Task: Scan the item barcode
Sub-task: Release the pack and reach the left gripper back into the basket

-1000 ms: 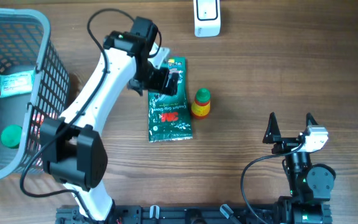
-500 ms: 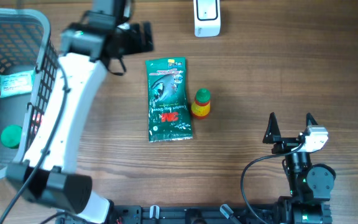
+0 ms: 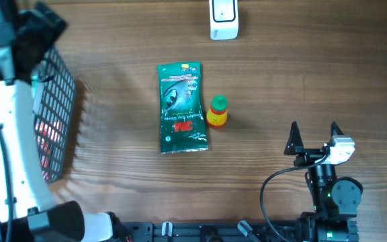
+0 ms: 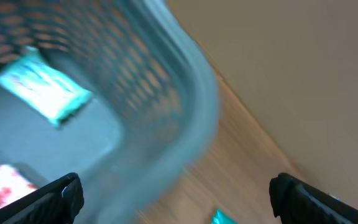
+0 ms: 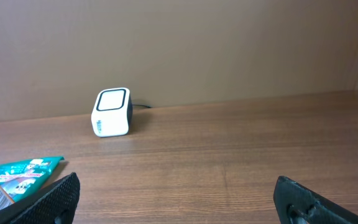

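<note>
the left gripper (image 4: 176, 194) hovers over the basket (image 4: 191, 106) rim, jaws wide apart and empty; the right gripper (image 3: 313, 136) sits by the near edge of the table (image 3: 281, 67), likewise spread and empty. the green packet (image 3: 182, 107) lies flat just beside a small bottle (image 3: 218, 112), well apart from the scanner (image 3: 224, 19).
</note>
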### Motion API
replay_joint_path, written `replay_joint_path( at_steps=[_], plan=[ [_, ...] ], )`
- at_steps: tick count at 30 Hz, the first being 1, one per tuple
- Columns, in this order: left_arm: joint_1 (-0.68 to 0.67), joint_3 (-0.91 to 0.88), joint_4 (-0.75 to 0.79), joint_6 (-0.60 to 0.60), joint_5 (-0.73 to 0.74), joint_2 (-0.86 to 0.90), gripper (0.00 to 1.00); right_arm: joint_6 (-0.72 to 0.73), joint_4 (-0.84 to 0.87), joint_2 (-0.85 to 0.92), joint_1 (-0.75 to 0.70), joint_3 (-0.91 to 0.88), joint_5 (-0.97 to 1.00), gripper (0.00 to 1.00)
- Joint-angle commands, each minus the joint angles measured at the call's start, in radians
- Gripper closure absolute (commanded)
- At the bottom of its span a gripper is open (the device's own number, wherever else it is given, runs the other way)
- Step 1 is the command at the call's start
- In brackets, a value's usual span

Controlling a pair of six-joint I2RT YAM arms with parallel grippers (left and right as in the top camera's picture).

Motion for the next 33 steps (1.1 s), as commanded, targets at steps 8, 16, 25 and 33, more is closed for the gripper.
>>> replay_joint_path(
  at_steps=[8,16,25,33],
  plan=[
    [0.28,0.019,-0.11,0.001,-0.016,-0.035,0.0,-0.017,0.002,-0.005,-0.002,-0.003,0.014,0.0],
    [0.45,0.016,-0.286,0.132,-0.119,-0.035,0.0,-0.018,0.002,-0.005,-0.002,-0.003,0.014,0.0],
    [0.497,-0.06,-0.328,0.163,-0.24,-0.006,0.0,-0.018,0.002,-0.005,-0.002,-0.003,0.014,0.0],
    [0.498,-0.261,-0.234,0.206,-0.299,0.073,0.0,-0.018,0.002,-0.005,-0.002,-0.003,0.014,0.0]
  ],
)
